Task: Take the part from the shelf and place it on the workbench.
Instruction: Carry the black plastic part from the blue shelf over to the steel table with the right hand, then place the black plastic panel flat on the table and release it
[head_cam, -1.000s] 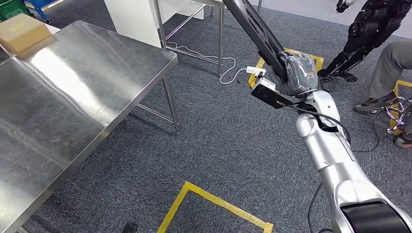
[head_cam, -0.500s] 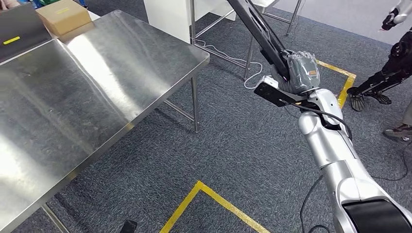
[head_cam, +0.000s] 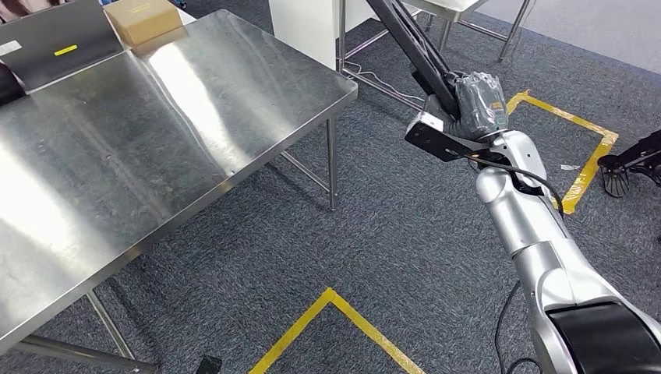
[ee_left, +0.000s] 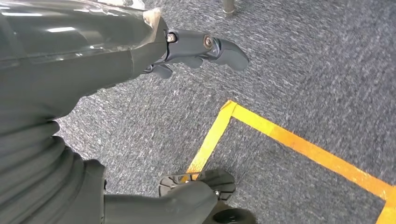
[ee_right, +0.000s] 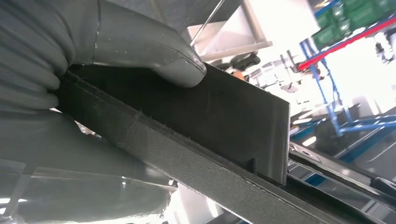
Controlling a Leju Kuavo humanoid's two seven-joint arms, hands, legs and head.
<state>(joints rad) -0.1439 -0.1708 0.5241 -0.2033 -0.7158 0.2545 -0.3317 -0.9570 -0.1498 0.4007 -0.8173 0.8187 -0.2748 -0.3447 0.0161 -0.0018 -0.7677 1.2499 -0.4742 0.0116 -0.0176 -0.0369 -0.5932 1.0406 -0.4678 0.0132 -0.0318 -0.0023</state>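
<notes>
The right hand [head_cam: 481,105] grips the long black flat part [head_cam: 411,48] and holds it in the air, beside the shiny steel table [head_cam: 156,132]. The left hand [ee_left: 140,51] holds nothing, its fingers apart above the grey carpet floor [ee_left: 303,70].

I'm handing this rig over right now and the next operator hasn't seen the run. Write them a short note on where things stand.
Right hand: grips the part, a long black panel, raised over the carpet beside the workbench. The thumb presses on its flat face.
Left hand: holds nothing, fingers apart, hanging above the carpet and yellow floor tape.
Done: the part is in hand, off the shelf.
Left: carry it over the steel top and set it down. A cardboard box sits at the far edge.
</notes>
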